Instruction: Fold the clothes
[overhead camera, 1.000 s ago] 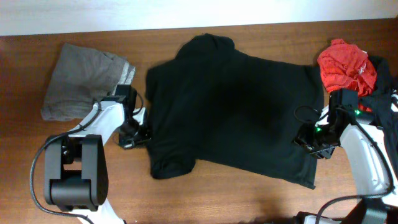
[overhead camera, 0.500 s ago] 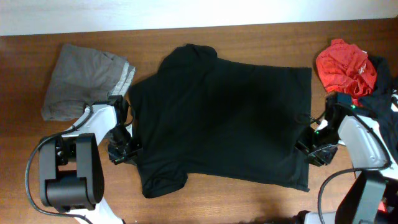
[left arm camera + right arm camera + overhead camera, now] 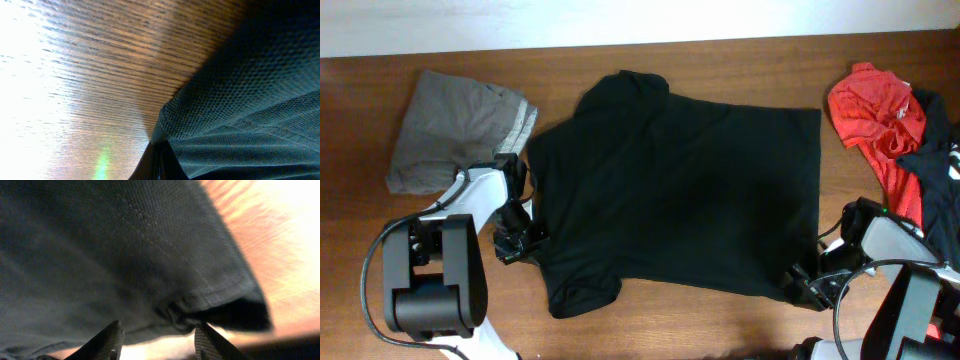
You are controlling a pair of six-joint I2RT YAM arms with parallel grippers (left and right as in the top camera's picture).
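The black T-shirt lies spread flat on the wooden table, collar toward the far left. My left gripper is at the shirt's left edge and is shut on the fabric. In the left wrist view the hem runs into the closed jaws. My right gripper is at the shirt's near right corner. In the right wrist view its fingers stand wide apart, with the shirt's hem just above them and nothing pinched.
A grey folded garment lies at the far left. A red shirt and a dark garment lie at the right edge. The left arm's base stands near the front left.
The left gripper first dragged the shirt to the left, then held still. The right gripper has moved from the shirt's right edge down to its near right corner.
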